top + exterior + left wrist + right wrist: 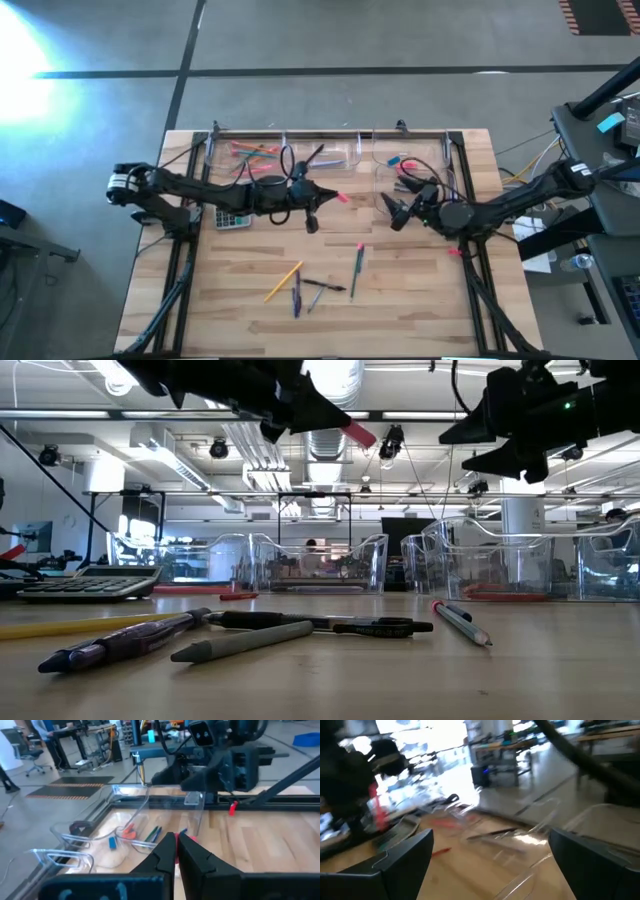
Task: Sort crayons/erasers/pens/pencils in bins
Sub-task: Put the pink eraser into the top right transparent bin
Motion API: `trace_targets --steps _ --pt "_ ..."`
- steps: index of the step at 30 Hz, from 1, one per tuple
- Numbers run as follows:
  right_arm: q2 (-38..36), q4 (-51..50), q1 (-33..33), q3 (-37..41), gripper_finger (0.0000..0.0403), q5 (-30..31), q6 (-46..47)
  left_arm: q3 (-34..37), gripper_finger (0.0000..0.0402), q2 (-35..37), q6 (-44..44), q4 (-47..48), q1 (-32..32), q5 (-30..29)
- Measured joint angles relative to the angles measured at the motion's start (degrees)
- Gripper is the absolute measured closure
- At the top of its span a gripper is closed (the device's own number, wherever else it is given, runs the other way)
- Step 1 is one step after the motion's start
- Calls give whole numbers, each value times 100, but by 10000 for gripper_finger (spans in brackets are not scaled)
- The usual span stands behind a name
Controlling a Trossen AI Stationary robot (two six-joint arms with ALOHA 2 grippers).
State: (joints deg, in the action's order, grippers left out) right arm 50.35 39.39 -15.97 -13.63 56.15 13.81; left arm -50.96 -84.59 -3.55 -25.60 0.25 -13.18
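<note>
My left gripper (pixel 328 196) is above the middle of the table, shut on a short pink stick (pixel 343 198). The stick also shows in the low view (pixel 360 435), high above the table. My right gripper (pixel 393 212) hangs open and empty just to the right of it, and it shows open in its own wrist view (pixel 490 865). Several clear bins (pixel 322 152) stand along the far edge. One holds pink and orange pencils (pixel 252 150), another a blue eraser (pixel 394 160). A yellow pencil (pixel 283 282), a purple pen (pixel 296 296), dark pens (pixel 326 287) and a green pencil (pixel 357 268) lie flat on the near half. My left gripper pinches the pink stick between its two fingers (pixel 165 851), with one end of the stick (pixel 362 436) jutting out past the fingertips. The fingers point toward the table's right, slanting a little down. The stick is lifted clear of the table and slants down to the right.
A grey calculator (pixel 233 220) lies on the table under the left arm. A small pink piece (pixel 455 252) lies near the right arm's frame. Dark frame rails (pixel 180 270) run along both side edges. Bare wood (pixel 420 300) shows at the near right.
</note>
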Motion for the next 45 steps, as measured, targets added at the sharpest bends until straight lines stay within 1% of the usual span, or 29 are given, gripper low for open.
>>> trace_targets --steps 2,4,6,8,14,17,20,24,28,31,36,40,45 --pt "143 -6 65 0 19 -444 -16 -24 401 -87 2 -88 0 -73" --pt "324 38 149 -10 19 -1056 -33 -24 401 -135 4 -102 0 -71" --pt "511 36 222 -97 19 -1455 -71 -34 401 -188 8 -134 0 -71" --pt "747 38 271 -251 19 -1586 -152 -33 401 -243 34 -185 0 -71" --pt "1669 84 332 -1005 19 -1649 -516 -26 401 -306 310 -202 -15 4" --pt "2175 208 404 -1433 19 -2093 -751 -26 401 -340 280 -231 -37 14" --pt "2574 202 465 -1761 19 -2365 -786 -24 401 -343 269 -202 -66 14" --pt "2860 204 505 -1943 19 -2375 -785 0 401 -343 167 -166 -113 12" --pt "2853 336 522 -1923 29 -2579 -778 20 401 -343 164 -189 -129 14" --pt "2697 465 525 -1836 58 -2772 -718 36 401 -343 164 -179 -127 14" --pt "2494 361 529 -1755 133 -2823 -588 38 401 -343 162 -244 -127 12" --pt "2541 232 586 -1746 195 -2833 -328 25 401 -343 142 -250 -151 12" --pt "2638 248 654 -1744 250 -2831 -239 25 401 -342 129 -280 -190 12"
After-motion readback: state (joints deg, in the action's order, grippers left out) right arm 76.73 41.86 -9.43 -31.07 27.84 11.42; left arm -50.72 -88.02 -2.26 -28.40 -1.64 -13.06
